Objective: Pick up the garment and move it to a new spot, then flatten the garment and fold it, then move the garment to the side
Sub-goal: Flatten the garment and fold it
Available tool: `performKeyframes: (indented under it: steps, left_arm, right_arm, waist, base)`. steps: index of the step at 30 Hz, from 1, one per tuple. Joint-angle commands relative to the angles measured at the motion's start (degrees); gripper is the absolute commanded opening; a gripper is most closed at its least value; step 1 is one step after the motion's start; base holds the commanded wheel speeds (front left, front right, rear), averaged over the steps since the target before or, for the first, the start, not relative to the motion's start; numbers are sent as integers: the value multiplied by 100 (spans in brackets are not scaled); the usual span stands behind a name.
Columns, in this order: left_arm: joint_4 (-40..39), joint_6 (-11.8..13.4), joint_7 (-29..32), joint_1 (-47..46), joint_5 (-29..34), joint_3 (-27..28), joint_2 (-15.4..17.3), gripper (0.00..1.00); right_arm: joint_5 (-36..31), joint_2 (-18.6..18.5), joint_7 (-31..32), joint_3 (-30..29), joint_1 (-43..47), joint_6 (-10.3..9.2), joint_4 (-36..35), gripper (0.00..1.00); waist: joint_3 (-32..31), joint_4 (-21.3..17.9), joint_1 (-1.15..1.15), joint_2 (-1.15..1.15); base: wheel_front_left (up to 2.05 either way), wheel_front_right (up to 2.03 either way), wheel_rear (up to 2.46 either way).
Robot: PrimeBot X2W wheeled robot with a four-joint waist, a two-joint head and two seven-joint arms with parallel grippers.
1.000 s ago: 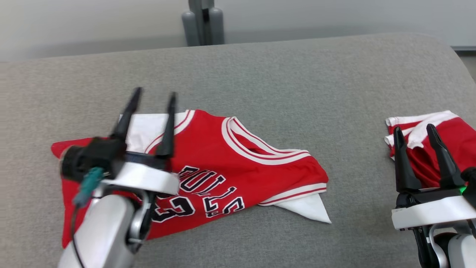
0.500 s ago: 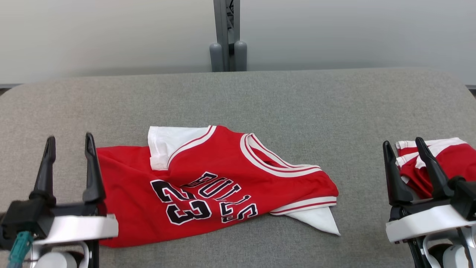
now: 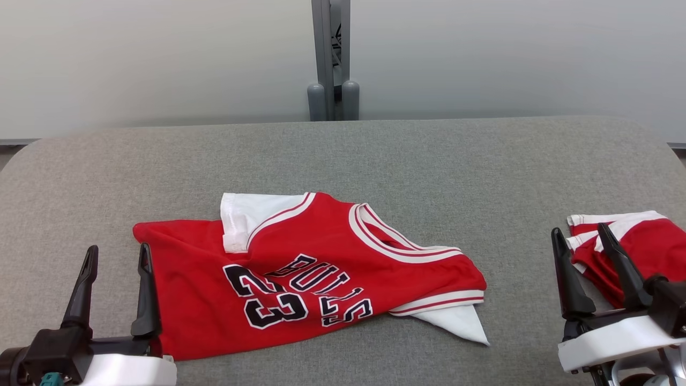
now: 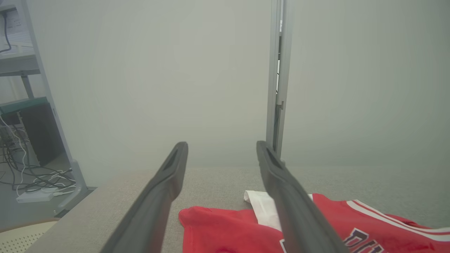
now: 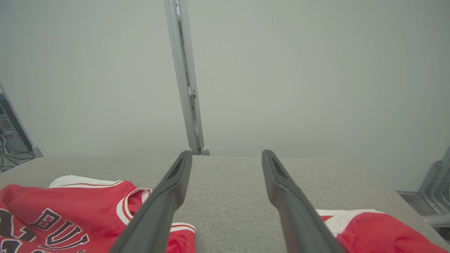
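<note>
Head view: my left gripper sits low on my left, jaws spread wide and holding nothing. The jersey lies on the grey table just to that gripper's right, its near edge right beside my inner jaw (whether they touch, I can't tell). My right gripper is likewise released and empty. The jersey is well apart to its left, and a second red garment lies bunched just beyond it to the right.

Left wrist view: a red corner of the jersey lies ahead between my jaws, with a turned-over white flap beside the right one.

Right wrist view: the jersey's collar lies to the left of my jaws and the other garment to their right, with bare table straight ahead.

I judge the jersey light, limp and probably slick, so it should sag and slide rather than keep its shape. It lies rumpled and doubled over, so a pinch in the middle would likely catch more than one layer. I would take it at the banded edges (the shoulder trim and the red corner nearest my left gripper), where the cloth looks thicker.
</note>
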Motion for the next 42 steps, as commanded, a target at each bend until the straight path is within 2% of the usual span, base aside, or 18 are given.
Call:
performKeyframes:
  steps: [1,18,25,29,42]
  left_arm:
    - [18,-16,-17,17,63,28,9,100]
    - [235,-170,-16,-128,151,120,-131,100]
    - [769,-376,985,-64,-290,-49,-120,100]
    - [1355,-614,1650,-277,-666,-26,10,100]
    - [2479,-921,2385,-635,-1186,56,203,99]
  right_arm:
    - [-8,-29,29,-34,45,-1,-32,100]
    - [-22,-26,48,39,-44,-1,-94,100]
    - [16,-28,60,102,-117,-1,-149,100]
    - [5,-28,49,173,-223,-1,-160,100]
    - [69,-28,-46,205,-378,-1,-68,100]
  waist:
    - [6,-5,0,0]
    - [117,29,0,0]
    - [307,43,0,0]
    - [503,-4,0,0]
    - [791,-222,0,0]
  base:
    - [0,0,0]
    - [0,0,0]
    - [0,0,0]
    - [0,0,0]
    - [0,0,0]
